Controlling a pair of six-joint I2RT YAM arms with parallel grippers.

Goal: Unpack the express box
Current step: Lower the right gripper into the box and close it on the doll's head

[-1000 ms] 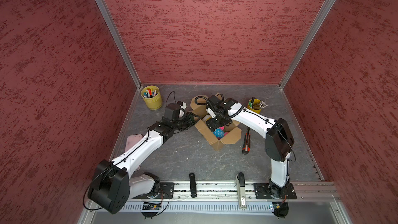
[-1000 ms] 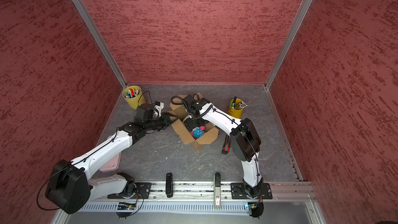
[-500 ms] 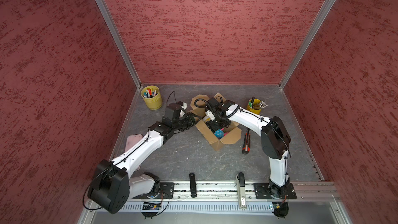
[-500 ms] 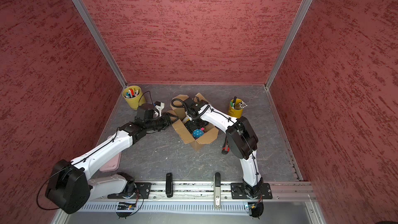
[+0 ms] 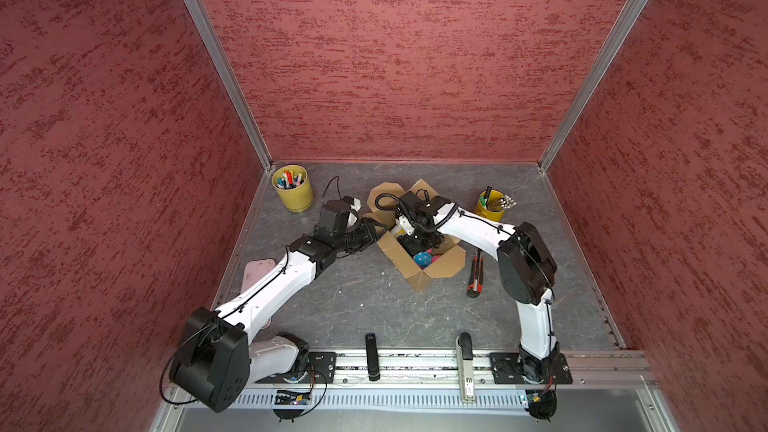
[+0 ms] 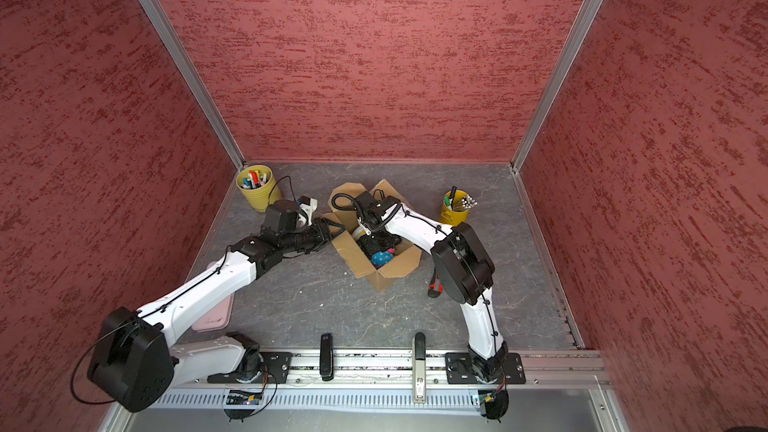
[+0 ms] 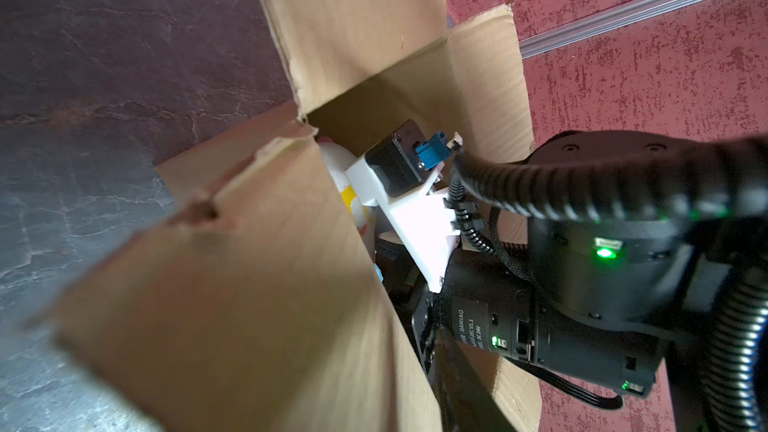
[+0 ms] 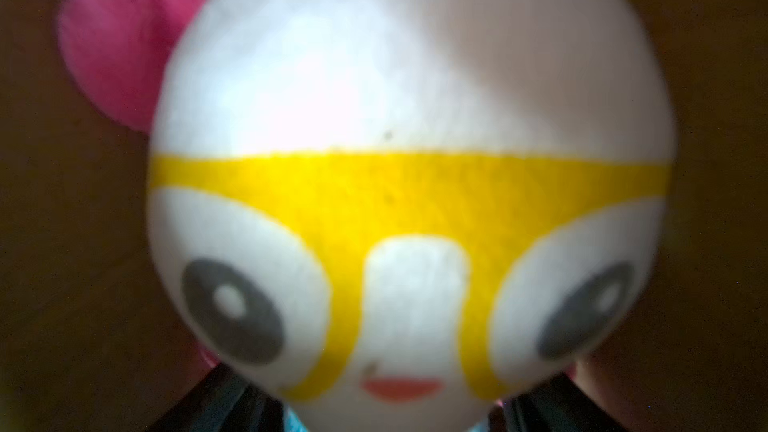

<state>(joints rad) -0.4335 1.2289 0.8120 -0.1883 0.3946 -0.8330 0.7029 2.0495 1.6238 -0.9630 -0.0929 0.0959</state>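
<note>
Red, rough-textured walls (image 5: 395,56) close in a grey, marbled desk (image 5: 365,309) on three sides. Near the middle of that desk, set cornerwise and somewhat toward the back wall, stands the express box (image 5: 432,274), its top open and its brown flaps spread outward.

Inside it lie a blue spotted ball (image 5: 423,259), something pink just beside the ball, and a white egg-shaped toy (image 8: 407,118) with a yellow band, grey eyes and a small red mouth. The right tool (image 5: 415,248) reaches down into the box. In the right wrist view its dark fingers (image 8: 216,405) stand wide on either side of the toy, which fills the picture, blurred. Whether they press on it I cannot tell.

The left tool (image 5: 373,228) is at the flap (image 7: 249,284) on the left arm's side, which looms blurred across the left wrist view. Whether the jaws clamp the cardboard cannot be told.

Right of the box, apart from it, a red-and-black utility knife (image 5: 475,272) lies on the desk. A yellow cup (image 5: 293,195) of pens stands in the back left corner, and a second yellow cup (image 5: 490,207) stands further right, near the back. A pink tray (image 5: 257,272) lies partly under the left arm. By the front rail lie a black oblong thing (image 5: 371,355) and a grey stapler (image 5: 464,367).
</note>
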